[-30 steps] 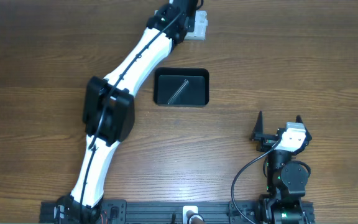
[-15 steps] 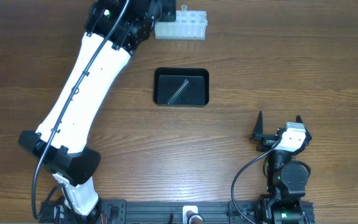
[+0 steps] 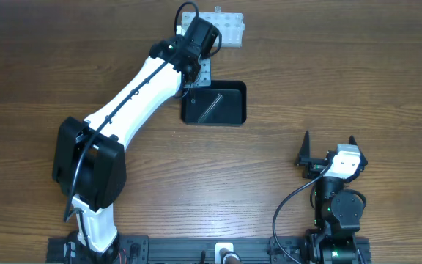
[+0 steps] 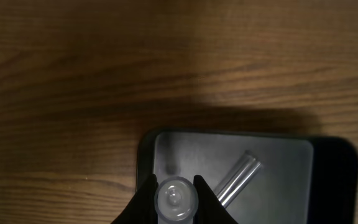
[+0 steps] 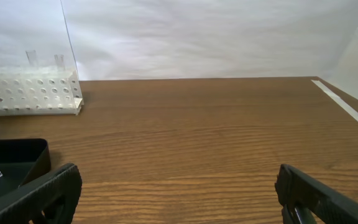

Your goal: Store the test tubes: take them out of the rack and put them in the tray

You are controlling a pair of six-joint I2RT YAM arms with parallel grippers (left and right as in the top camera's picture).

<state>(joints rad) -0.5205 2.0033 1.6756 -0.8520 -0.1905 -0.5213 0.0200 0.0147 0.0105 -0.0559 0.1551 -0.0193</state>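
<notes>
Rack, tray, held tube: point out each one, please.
rack (image 5: pixel 33 93), right wrist view, on its front wall.
tray (image 3: pixel 233 110), top view, on its bare floor.
held tube (image 4: pixel 175 199), left wrist view, on its round end.

White rack (image 5: pixel 33 93) holding two upright test tubes (image 5: pixel 59 62), black tray (image 5: pixel 17 145) corner nearby, gripper (image 5: pixel 176 177) spread wide, wooden table (image 5: pixel 216 124)

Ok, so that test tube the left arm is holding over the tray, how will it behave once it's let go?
The held tube looks clear and round, so it's probably light, fragile and smooth between the jaws. Released, it would likely roll until the tray wall stops it or it touches the tube lying there.
</notes>
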